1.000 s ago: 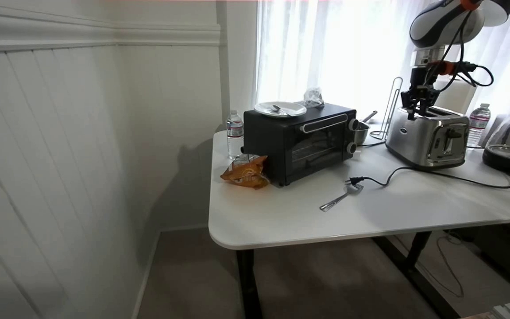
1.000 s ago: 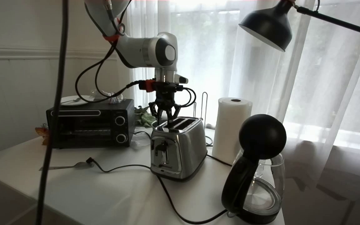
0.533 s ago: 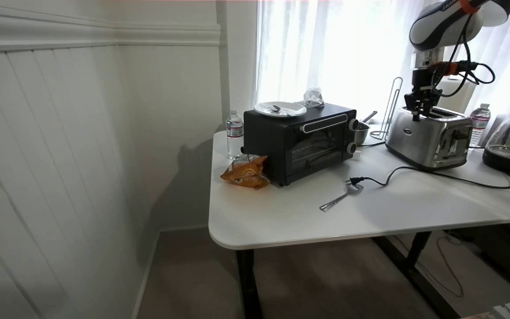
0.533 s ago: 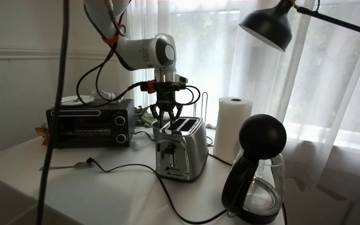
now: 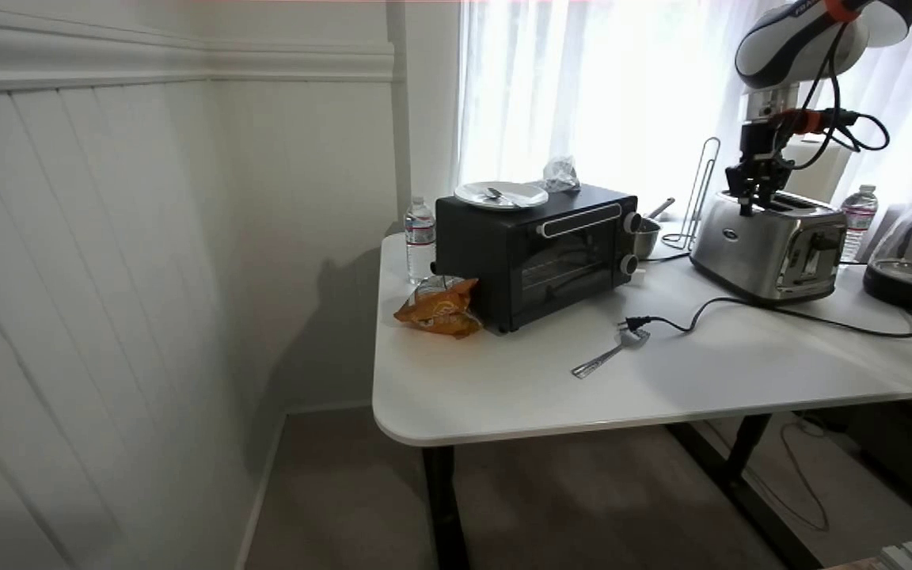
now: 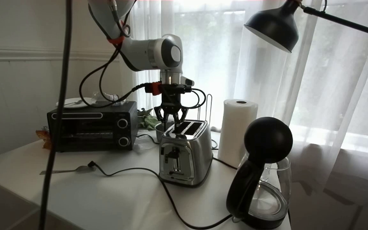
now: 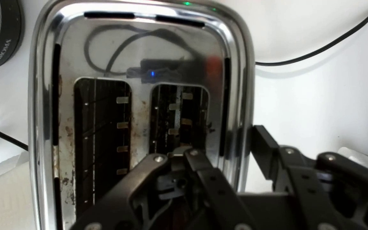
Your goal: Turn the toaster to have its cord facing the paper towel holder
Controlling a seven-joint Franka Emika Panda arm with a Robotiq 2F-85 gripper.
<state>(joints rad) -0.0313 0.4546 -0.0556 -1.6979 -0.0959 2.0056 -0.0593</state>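
Note:
The shiny silver toaster point(image 5: 749, 249) stands upright on the table in both exterior views point(image 6: 201, 151). My gripper point(image 6: 171, 126) is over its top; in the wrist view point(image 7: 225, 145) one finger is down in a slot and the other is against the outer side, so it looks shut on that wall. A black cord with a plug point(image 5: 666, 321) lies by the lever end point(image 6: 123, 169) and runs toward the kettle. Another black cord point(image 6: 225, 164) lies on the paper towel roll's side point(image 6: 238, 137). I cannot tell which cord leaves the toaster; its far end is hidden.
A black toaster oven point(image 5: 567, 261) with a plate on top stands beside the toaster. A glass kettle point(image 6: 248, 182) stands near its lever end. A silver utensil point(image 5: 598, 363), a water bottle point(image 5: 856, 222), a wire stand point(image 5: 697, 198) and a lamp point(image 6: 273, 28) are around.
My gripper and the toaster have moved slightly together. The toaster's lever end has shifted right in both exterior views, mostly in the first half second, so the toaster has turned a little.

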